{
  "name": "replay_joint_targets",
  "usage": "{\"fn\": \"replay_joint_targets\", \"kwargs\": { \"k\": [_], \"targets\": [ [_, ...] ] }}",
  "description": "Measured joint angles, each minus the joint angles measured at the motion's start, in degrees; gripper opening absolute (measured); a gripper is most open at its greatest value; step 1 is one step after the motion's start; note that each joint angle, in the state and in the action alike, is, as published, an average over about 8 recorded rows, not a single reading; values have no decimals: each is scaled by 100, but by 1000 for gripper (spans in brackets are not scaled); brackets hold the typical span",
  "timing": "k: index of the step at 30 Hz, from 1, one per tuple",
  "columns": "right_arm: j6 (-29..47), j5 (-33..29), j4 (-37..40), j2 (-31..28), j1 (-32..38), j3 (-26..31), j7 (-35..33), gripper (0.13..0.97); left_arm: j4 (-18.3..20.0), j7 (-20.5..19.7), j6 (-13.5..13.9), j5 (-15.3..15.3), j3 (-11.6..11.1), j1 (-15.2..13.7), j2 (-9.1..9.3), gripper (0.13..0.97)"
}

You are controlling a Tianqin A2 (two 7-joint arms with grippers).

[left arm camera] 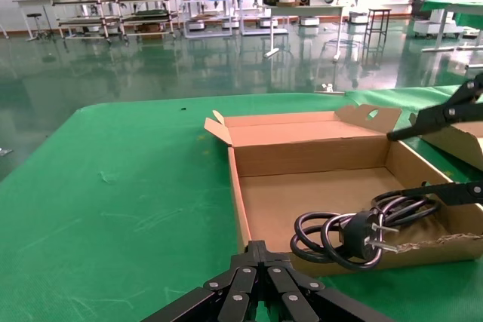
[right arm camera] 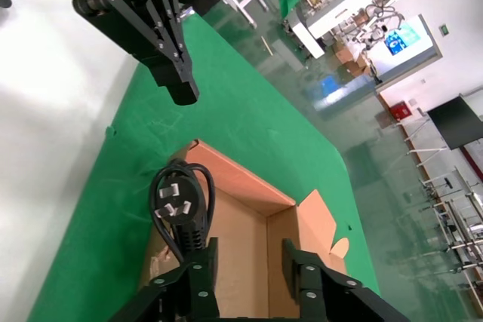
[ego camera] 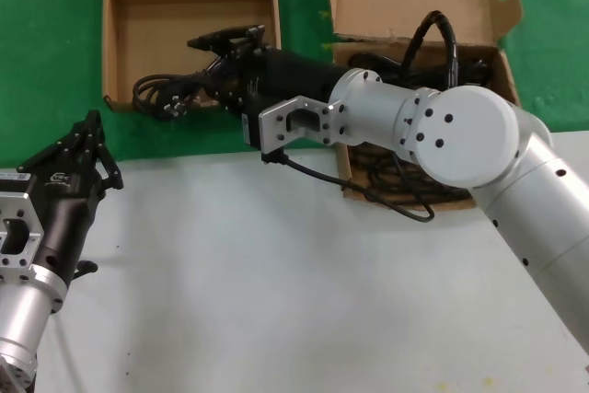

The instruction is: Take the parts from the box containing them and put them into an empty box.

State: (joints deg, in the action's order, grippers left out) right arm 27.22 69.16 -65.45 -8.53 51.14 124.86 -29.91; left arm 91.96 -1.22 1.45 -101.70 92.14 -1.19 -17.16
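- Two fingers of the right gripper (ego camera: 225, 40) stand apart over the near edge of the empty box (ego camera: 124, 48), clasping nothing.
- A cord (ego camera: 175, 96) lies just below and in front of the fingers, draped over the box's low front wall, its plug (right arm camera: 172, 201) outward.
- The right arm stretches across from the robot's right, passing in front of the full box (ego camera: 502, 71).
- The left gripper (ego camera: 78, 149) hangs clenched over the green cloth, close to the near left corner of the empty box.
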Motion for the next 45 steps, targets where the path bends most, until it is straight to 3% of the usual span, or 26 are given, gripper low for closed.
{"fn": "replay_joint_targets", "kwargs": {
  "k": [9, 16, 24, 29, 33, 45],
  "targets": [
    [5, 192, -513, -250, -97, -223, 167, 388, 0, 0, 0, 0, 0, 0, 0, 145],
    [15, 268, -1585, -710, -441, -617, 592, 513, 0, 0, 0, 0, 0, 0, 0, 145],
    [1, 52, -2809, -1218, -967, -1138, 1153, 717, 0, 0, 0, 0, 0, 0, 0, 145],
    [-57, -22, -3311, -1453, -1273, -1441, 1380, 791, 0, 0, 0, 0, 0, 0, 0, 145],
    [-125, -37, -3585, -1569, -1473, -1639, 1506, 865, 0, 0, 0, 0, 0, 0, 0, 145],
    [-181, -46, -3755, -1622, -1610, -1777, 1597, 947, 0, 0, 0, 0, 0, 0, 0, 158]
  ]
}}
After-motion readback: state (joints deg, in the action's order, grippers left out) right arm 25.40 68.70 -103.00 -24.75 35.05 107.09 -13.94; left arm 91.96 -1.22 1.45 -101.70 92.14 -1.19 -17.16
